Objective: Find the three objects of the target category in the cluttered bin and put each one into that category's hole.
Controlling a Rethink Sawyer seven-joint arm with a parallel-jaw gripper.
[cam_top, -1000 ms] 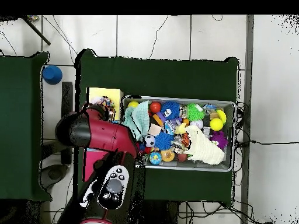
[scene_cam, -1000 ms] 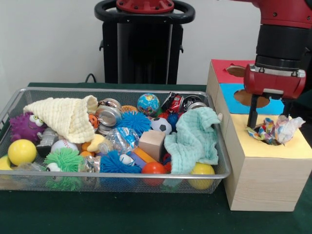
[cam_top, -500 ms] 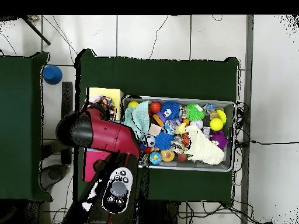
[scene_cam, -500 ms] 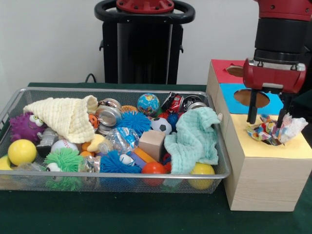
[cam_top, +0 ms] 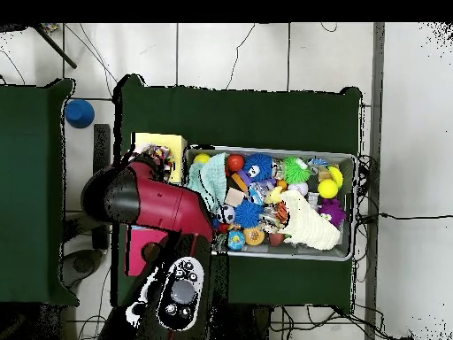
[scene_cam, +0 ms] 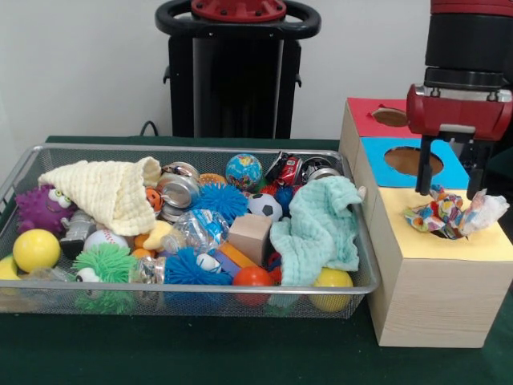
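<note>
End effector (scene_cam: 451, 189) hangs w/ fingers spread, empty, just above crumpled wrappers (scene_cam: 455, 213) sitting proud in yellow hole (scene_cam: 449, 233). Best lift straight up, clear of wooden box (scene_cam: 425, 281) — then over to bin (scene_cam: 188, 233) for next pick.

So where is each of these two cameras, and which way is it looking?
Front view: sits across the table, low, facing the bin and sorting box; of the robot it shows the pedestal, the arm's end and the open gripper above crumpled wrappers at the yellow hole.
Overhead view: hangs above, looking straight down; it shows the arm reaching over the box.
Both show the bin, the mint cloth and the cream cloth, turned half round against each other.
</note>
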